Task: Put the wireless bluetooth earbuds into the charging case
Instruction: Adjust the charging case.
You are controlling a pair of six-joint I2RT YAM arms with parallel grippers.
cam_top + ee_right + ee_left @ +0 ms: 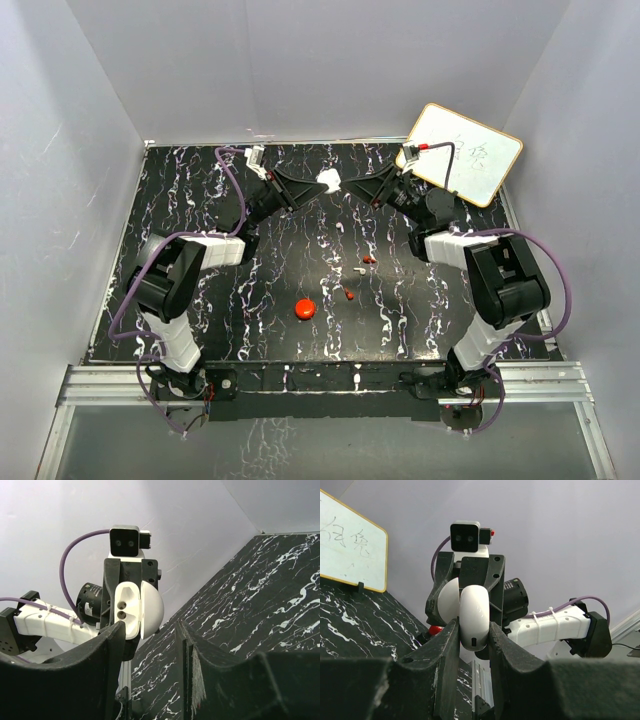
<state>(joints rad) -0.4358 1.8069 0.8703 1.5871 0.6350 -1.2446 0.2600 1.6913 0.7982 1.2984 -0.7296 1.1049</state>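
Gripping open white case [474, 612] in closed left fingers [447, 660], aloft over desk's [180, 190] far edge; holding right fingers [210, 675] parted, empty, just beside it. With earbuds [360, 270] loose mid-desk, near red puck [304, 308].

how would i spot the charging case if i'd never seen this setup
Look at the far middle of the black marbled table. The charging case is the white rounded shell clamped in the left gripper, held up off the surface. Unlike the red puck and tiny earbuds lying nearer, it is hinged open, showing two sockets.
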